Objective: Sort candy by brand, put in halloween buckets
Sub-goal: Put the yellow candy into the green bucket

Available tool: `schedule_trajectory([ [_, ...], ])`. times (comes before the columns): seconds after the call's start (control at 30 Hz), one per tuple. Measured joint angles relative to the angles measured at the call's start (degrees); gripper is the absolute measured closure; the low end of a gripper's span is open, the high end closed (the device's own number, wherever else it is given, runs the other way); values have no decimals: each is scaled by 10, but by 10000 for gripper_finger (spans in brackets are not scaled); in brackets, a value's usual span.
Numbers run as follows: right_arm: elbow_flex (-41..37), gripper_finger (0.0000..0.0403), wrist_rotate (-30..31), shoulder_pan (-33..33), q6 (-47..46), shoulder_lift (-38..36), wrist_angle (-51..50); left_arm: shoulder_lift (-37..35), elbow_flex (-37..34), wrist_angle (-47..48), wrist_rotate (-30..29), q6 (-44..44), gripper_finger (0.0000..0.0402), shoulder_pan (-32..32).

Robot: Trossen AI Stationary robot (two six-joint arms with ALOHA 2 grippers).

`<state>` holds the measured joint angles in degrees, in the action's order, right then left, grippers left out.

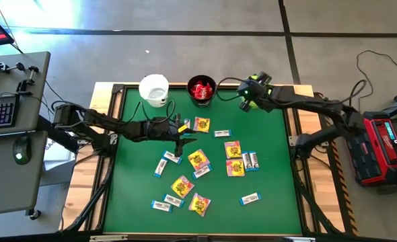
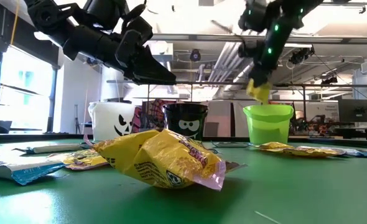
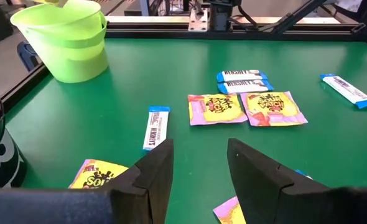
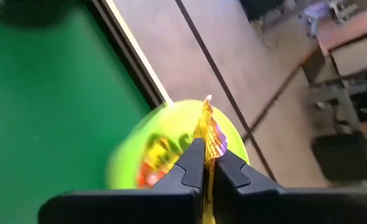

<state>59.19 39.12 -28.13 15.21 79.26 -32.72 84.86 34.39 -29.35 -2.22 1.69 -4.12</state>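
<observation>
We see the right pincer [image 4: 203,163] clamped tight on a yellow-and-pink packet [image 4: 209,127], holding it directly above the lime green bucket [image 4: 171,146] at the table's [image 1: 266,215] far edge; the left pincer [image 3: 199,171] hangs over the middle of the table with its fingers apart, gripping nothing; beyond it lie more yellow-and-pink packets [image 3: 246,107] and white-and-blue bars [image 3: 155,127]; the white bucket [image 1: 154,90] and black bucket [image 1: 201,91] stand side by side at the far edge.
</observation>
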Motion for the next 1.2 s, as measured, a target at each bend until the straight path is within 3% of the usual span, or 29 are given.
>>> schedule_trajectory([
  [0.2, -30, 403, -3, -59, 33, 21, 43, 0, 0, 0, 0, 0, 257, 0],
  [0.47, -31, 393, -71, -100, 29, 41, 13, 0, 0, 23, 0, -1, 257, 0],
  [0.57, -31, 360, -81, -105, 15, 40, -13, 0, 0, 28, 0, 0, 257, 0],
  [0.77, -8, 257, -72, -104, -20, 39, -49, 0, 0, 29, 0, -6, 257, 0],
  [0.9, 18, 218, -72, -93, -27, 37, -59, 0, 0, 49, -9, -10, 257, 0],
  [1.07, 28, 221, -79, -73, -42, 13, -47, 0, 0, 62, -30, -45, 257, 0],
  [1.2, 28, 268, -79, -58, -61, -22, -35, 0, 0, 62, -31, -55, 257, 0],
])
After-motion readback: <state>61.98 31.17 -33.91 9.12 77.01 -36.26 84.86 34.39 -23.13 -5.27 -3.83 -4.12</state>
